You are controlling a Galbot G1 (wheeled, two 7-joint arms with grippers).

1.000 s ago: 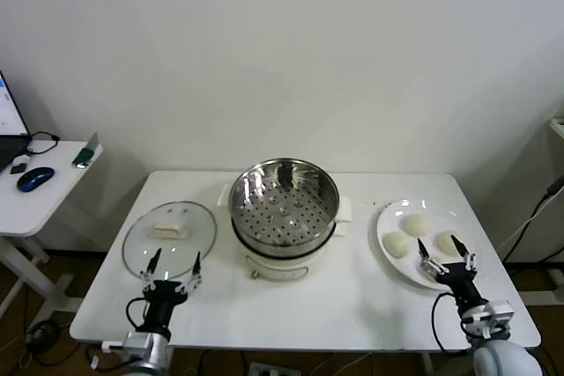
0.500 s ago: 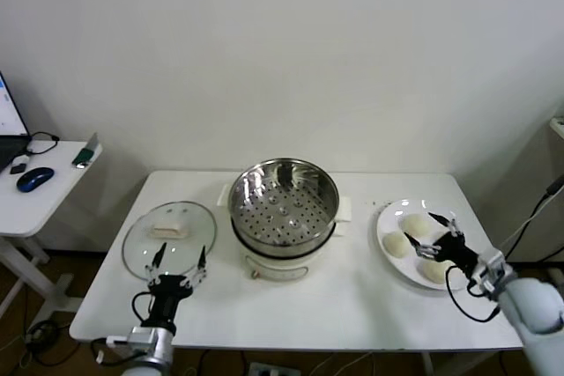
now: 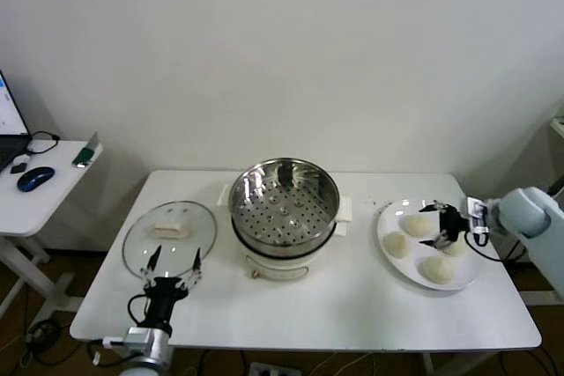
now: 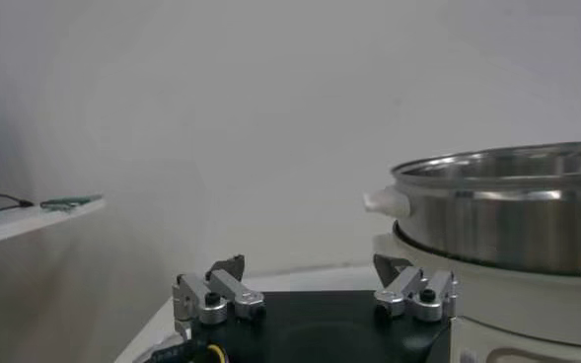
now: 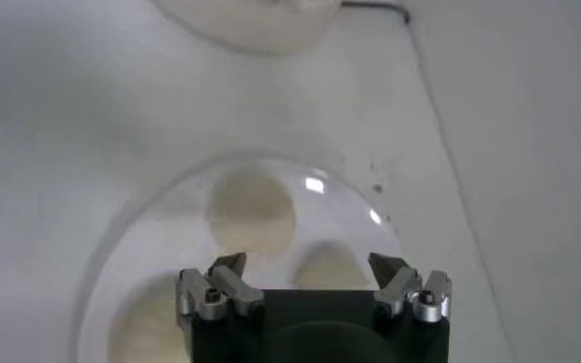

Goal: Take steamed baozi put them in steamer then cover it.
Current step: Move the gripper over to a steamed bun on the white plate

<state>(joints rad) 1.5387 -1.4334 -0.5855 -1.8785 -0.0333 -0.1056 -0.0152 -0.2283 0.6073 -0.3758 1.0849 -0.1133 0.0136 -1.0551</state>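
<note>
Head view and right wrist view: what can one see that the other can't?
Only the head view shows the whole steamer, the glass lid, the left gripper waiting near the lid, and all four baozi. Both views show dark specks on the table beside the plate. Both show the white plate and the open right gripper over the buns.

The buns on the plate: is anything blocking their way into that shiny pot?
Nothing visible. The steamer stands open, its lid lying on the table beside it. The right gripper, open, hovers over the baozi.
</note>
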